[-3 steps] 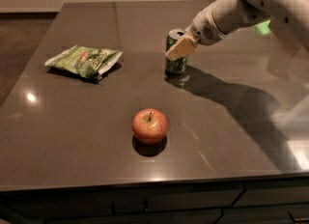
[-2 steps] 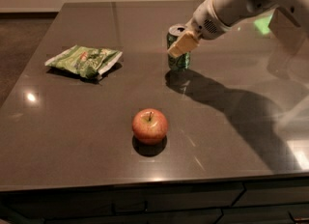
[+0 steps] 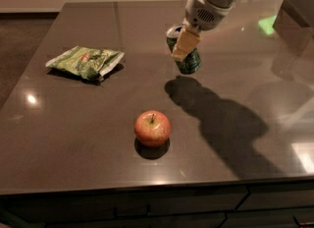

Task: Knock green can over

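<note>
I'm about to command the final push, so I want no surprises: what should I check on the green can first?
1. Gripper at the green can: ok, it is against the can's upper side.
2. Can knocked over: not ok, it leans with its top toward the left but is not lying flat.
3. Can's base on the table: not ok, it is lifted off the table.
4. Space around the can: ok, the apple and snack bag both lie well apart from it.
5. Table edge: ok, the can is well inside the tabletop.
</note>
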You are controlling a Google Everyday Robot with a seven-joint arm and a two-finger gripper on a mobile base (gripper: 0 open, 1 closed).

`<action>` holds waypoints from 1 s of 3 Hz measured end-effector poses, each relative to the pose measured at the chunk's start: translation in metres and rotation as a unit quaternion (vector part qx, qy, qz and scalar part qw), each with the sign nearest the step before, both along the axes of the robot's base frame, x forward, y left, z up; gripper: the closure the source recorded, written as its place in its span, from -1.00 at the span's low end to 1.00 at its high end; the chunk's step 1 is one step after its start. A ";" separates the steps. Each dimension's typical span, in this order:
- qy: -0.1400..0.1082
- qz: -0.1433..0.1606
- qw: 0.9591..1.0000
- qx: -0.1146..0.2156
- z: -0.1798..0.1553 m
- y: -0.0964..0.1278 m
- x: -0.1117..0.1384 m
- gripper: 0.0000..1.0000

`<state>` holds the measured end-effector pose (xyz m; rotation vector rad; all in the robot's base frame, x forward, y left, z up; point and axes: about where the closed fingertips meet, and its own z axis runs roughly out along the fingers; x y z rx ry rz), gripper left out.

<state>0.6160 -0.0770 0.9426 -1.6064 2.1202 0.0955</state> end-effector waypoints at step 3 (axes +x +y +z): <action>0.035 0.052 0.988 -0.138 -0.019 0.011 -0.017 0.08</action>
